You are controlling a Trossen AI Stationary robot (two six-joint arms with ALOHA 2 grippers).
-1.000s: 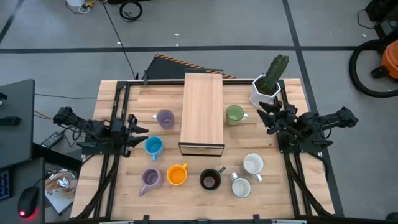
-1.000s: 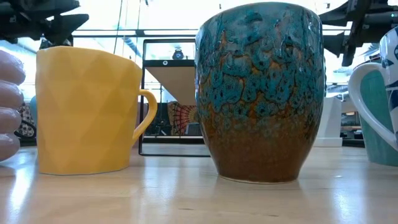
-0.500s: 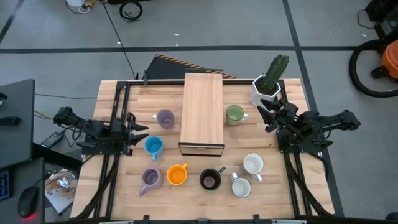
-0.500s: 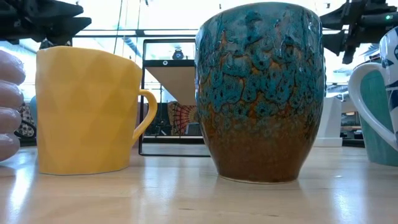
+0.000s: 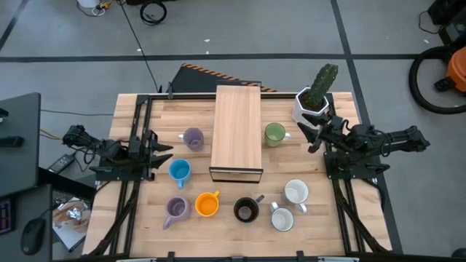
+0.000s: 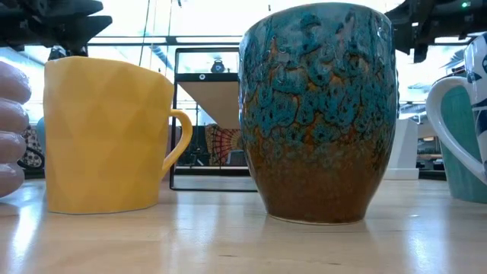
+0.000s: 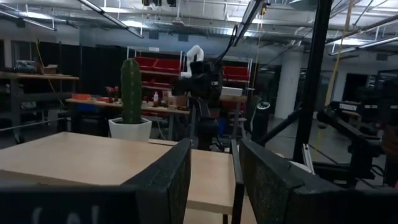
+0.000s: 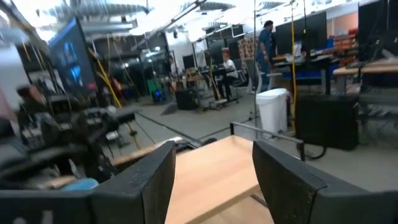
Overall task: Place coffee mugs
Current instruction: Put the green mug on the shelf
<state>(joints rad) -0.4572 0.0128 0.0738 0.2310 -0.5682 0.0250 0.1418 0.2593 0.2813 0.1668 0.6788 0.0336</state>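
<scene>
Eight mugs stand upright on their bases on the table: a lilac mug (image 5: 193, 138), a light blue mug (image 5: 180, 171), a second lilac mug (image 5: 176, 209), an orange mug (image 5: 207, 204), a black mug (image 5: 246, 209), two white mugs (image 5: 282, 218) (image 5: 295, 192) and a green mug (image 5: 274, 133). My left gripper (image 5: 166, 151) hovers open at the table's left side, between the lilac and light blue mugs. My right gripper (image 5: 306, 135) hovers open just right of the green mug. The low view shows the orange mug (image 6: 106, 137) and the glazed dark mug (image 6: 319, 114) up close.
A long wooden box (image 5: 237, 131) lies along the table's middle, between the two arms. A white faceted pot with a cactus (image 5: 313, 102) stands at the far right corner, close behind my right gripper. Dark frame rails run along both side edges.
My right gripper has risen a little and has turned slightly. It stays open. The mugs have not moved.
</scene>
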